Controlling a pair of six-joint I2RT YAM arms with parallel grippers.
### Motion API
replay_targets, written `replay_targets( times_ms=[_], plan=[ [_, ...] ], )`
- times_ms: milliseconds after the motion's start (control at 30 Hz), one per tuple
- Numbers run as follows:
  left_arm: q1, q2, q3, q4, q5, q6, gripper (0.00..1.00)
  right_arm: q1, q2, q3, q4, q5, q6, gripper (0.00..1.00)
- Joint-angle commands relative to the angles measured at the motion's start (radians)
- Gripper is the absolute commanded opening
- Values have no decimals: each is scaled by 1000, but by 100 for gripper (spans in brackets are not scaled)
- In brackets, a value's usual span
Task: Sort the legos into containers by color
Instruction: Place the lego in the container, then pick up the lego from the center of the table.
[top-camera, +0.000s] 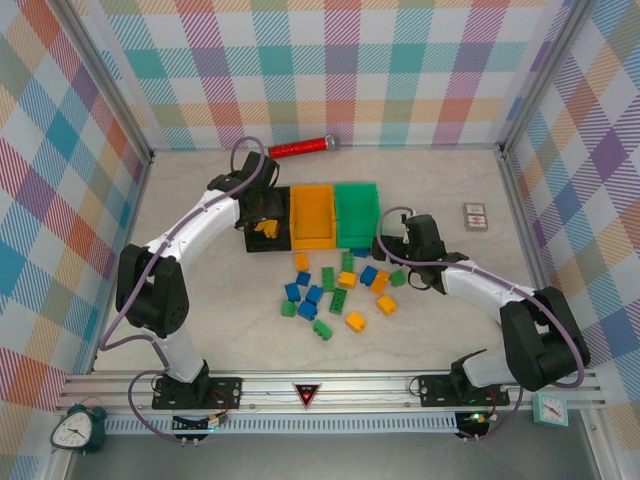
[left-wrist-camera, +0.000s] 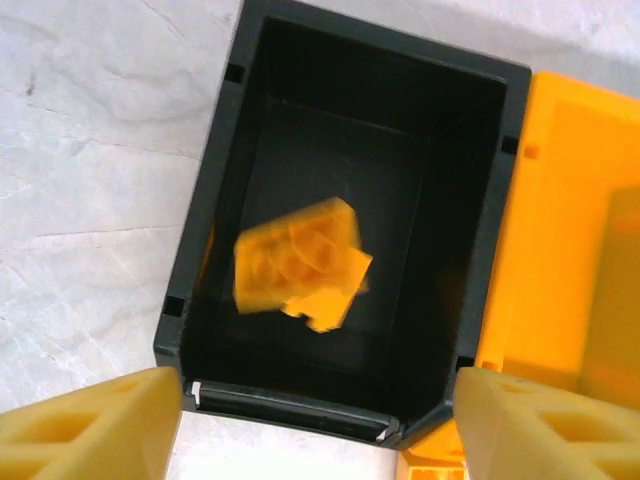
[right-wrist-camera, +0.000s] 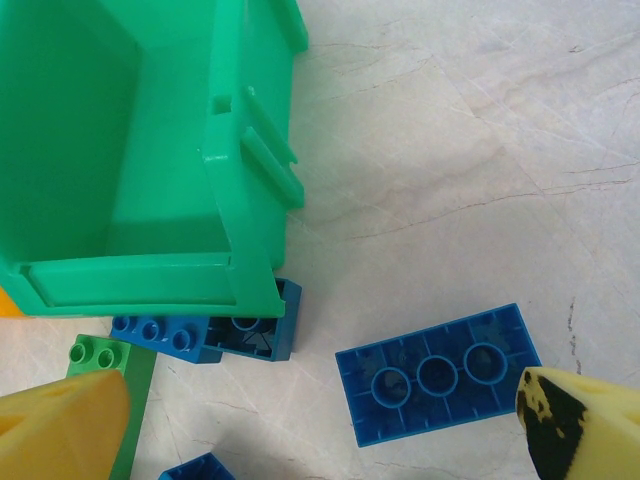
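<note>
The three containers stand in a row: black bin (top-camera: 280, 243), orange bin (top-camera: 313, 218), green bin (top-camera: 357, 215). My left gripper (top-camera: 265, 226) hangs open over the black bin (left-wrist-camera: 200, 250); its yellow fingers (left-wrist-camera: 90, 425) stand wide apart. A blurred yellow-orange lego (left-wrist-camera: 300, 262) is inside that bin, free of the fingers. My right gripper (top-camera: 383, 250) is open and empty, low by the green bin's (right-wrist-camera: 110, 150) near corner. Between its fingertips (right-wrist-camera: 585, 425) lies an upturned blue lego (right-wrist-camera: 440, 375). Several loose legos (top-camera: 340, 298) in yellow, blue and green are scattered in front of the bins.
Another blue lego (right-wrist-camera: 250, 335) sits tucked under the green bin's corner, beside a studded blue one (right-wrist-camera: 155, 332) and a green one (right-wrist-camera: 100, 355). A red cylinder (top-camera: 300, 148) lies by the back wall. A small white card box (top-camera: 476, 216) sits at the right.
</note>
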Motion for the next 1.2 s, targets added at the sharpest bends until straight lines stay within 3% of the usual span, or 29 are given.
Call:
replay_targets(
  times_ms=[0,433,1000,1100,1167],
  plan=[
    [-38,-72,-63,67,60,6,76,6,-6,31,-6,4,-11,99],
    [-210,-160,-271,93,145,-9,69,8,13,39,-3,-3,-10,99],
    [-255,180,-104,-11,127,23,63,10,14,41,-8,-7,-10,99],
    [-255,205,-92,-13,113,32,57,11,11,43,-8,-7,-10,99],
    [-255,217,-79,-29,101,37,41,10,8,40,-7,-6,-10,99]
  ],
)
